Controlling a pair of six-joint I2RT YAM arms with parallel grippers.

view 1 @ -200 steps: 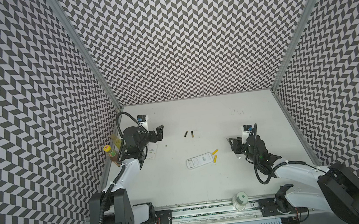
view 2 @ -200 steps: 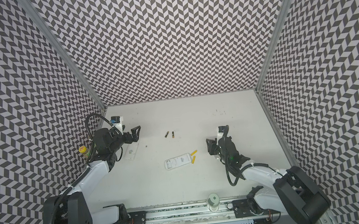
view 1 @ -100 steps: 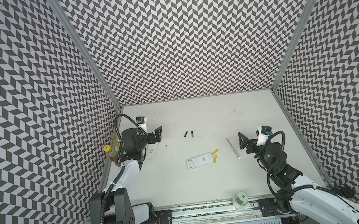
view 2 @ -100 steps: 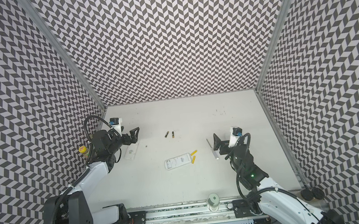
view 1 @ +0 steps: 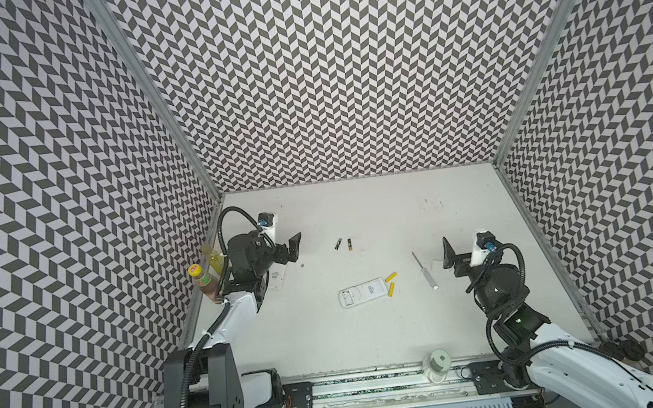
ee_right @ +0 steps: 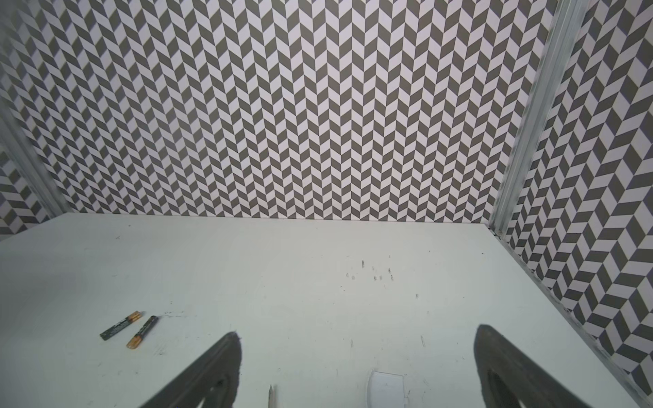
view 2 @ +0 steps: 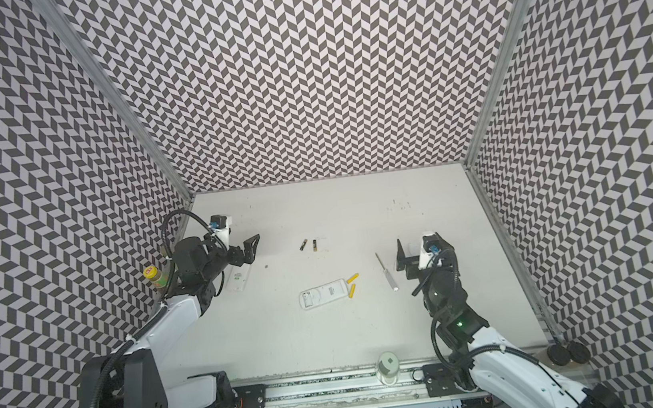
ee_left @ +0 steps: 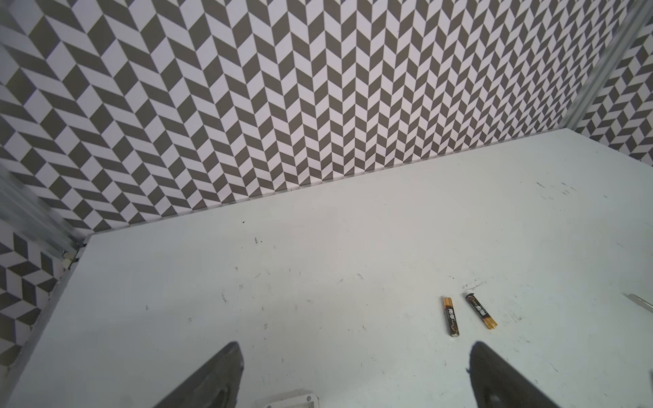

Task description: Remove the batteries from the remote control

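The white remote control (view 1: 362,293) (view 2: 323,293) lies back up at mid-table. Two yellow batteries (view 1: 391,282) (view 2: 352,284) rest on the table just off its right end. Two black batteries with gold ends (view 1: 343,244) (view 2: 308,244) (ee_left: 451,316) (ee_right: 120,325) lie side by side farther back. My left gripper (view 1: 290,251) (view 2: 250,249) (ee_left: 355,348) is open and empty, hovering left of the black pair. My right gripper (view 1: 450,258) (view 2: 402,259) (ee_right: 357,335) is open and empty, right of a thin screwdriver (view 1: 425,271) (view 2: 386,272) lying on the table.
A second white remote (view 1: 279,279) (view 2: 239,280) lies under my left wrist. A yellow-capped bottle (view 1: 199,278) stands at the left wall. A small white cover piece (ee_right: 385,388) lies below my right gripper. A pale cylinder (view 1: 437,364) stands on the front rail.
My right gripper has opened wide and drawn back to the right and upward; the screwdriver now lies alone on the table. My left arm has hardly moved.
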